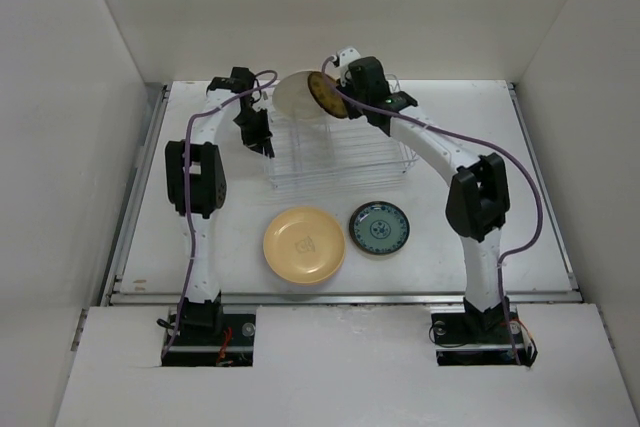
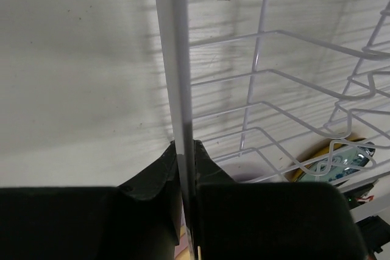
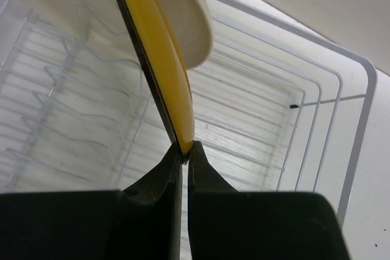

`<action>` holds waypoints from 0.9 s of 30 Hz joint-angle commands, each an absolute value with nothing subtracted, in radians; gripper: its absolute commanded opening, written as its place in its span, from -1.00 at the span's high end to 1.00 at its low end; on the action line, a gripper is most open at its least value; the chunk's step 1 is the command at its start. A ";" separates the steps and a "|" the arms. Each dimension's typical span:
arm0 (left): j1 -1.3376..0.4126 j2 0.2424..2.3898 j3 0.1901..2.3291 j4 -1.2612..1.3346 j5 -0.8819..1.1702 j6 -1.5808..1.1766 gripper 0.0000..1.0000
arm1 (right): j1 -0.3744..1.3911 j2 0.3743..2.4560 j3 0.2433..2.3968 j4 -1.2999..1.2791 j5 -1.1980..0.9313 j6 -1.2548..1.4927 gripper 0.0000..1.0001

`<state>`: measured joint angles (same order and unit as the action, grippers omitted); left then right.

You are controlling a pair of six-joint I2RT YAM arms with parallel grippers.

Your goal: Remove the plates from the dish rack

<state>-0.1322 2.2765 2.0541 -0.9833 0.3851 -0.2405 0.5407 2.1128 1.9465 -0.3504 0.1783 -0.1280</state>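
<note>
The wire dish rack [image 1: 340, 152] stands mid-table. My left gripper [image 1: 262, 140] is shut on its left rim wire [image 2: 177, 77], jaws [image 2: 184, 145] clamped on either side of it. My right gripper [image 1: 336, 89] is shut on the rim of the small amber-brown plate [image 1: 324, 95] and holds it on edge above the rack's back. In the right wrist view the jaws [image 3: 186, 145] pinch its yellow-backed edge [image 3: 159, 59]. A cream plate [image 1: 296, 92] stands on edge just behind it [image 3: 186, 10]. A yellow plate [image 1: 304, 244] and a teal patterned plate [image 1: 379, 228] lie flat in front of the rack.
The rack's prongs [image 3: 73, 108] below the held plate hold nothing. White walls close the table at the back and sides. The table's raised front lip [image 1: 340, 297] runs between the arm bases. The teal plate shows through the rack wires [image 2: 344, 161].
</note>
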 commanded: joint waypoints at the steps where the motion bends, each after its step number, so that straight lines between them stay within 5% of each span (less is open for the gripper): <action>1: -0.127 2.284 2.132 -1.044 0.388 -0.279 1.00 | 0.571 2.002 1.950 -0.446 -0.061 -0.097 1.00; 14: -0.127 2.379 2.338 -1.152 0.324 -0.049 1.00 | 0.562 1.730 1.671 -0.610 -0.274 0.028 1.00; 27: -0.156 2.399 2.393 -1.210 0.172 0.116 1.00 | 0.301 1.480 1.131 -0.798 -0.561 0.232 1.00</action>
